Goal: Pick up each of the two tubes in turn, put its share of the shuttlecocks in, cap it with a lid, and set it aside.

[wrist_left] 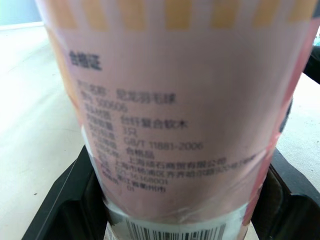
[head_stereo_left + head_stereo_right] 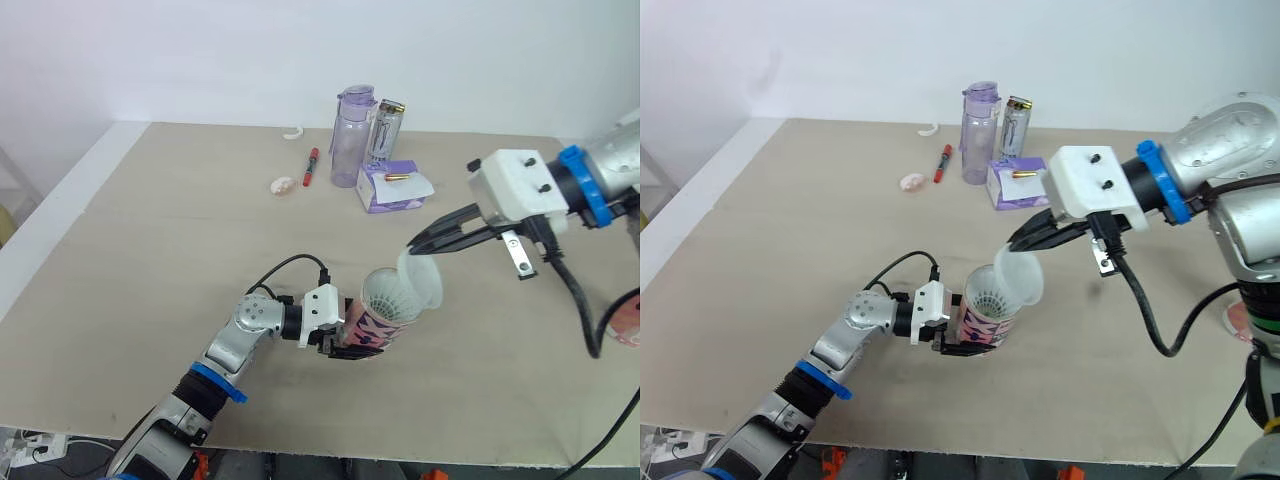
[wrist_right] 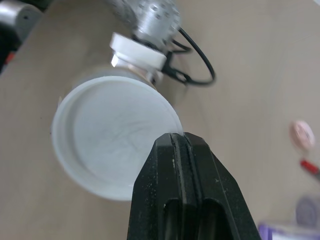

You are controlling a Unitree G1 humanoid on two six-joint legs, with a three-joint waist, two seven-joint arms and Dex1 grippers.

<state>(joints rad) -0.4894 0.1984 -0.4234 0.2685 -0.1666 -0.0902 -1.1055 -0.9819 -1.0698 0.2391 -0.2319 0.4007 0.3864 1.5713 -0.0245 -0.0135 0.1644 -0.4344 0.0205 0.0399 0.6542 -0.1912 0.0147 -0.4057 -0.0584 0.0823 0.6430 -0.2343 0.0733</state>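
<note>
A pale wooden table seen from above.

Just below the middle of the picture, the left gripper is clamped around the lower body of a pink printed tube. It holds the tube on the table, leaning with its open mouth turned up and toward the right. This tilt probably presents the mouth to the other arm. The left wrist view shows the tube's label wedged between the two black fingers.

A white feathered shuttlecock shows inside the mouth. How many are stacked below it cannot be told.

Just right of the mouth, touching or nearly touching its rim, hangs a cloudy plastic lid, tipped on edge. The right gripper reaches in from the right and pinches the lid's rim, its fingers pressed almost flat together. Holding it by the edge leaves the lid's face free to seat on the tube, so the capping step appears to be under way and the lid is not yet on.

Count:
- one tube in hand
- one lid
- two grippers

Along the back of the table are:
- one small pink object
- one red pen
- one purple water bottle
- one clear bottle
- one purple box

A pink shape at the far right edge is too cut off to identify.
</note>
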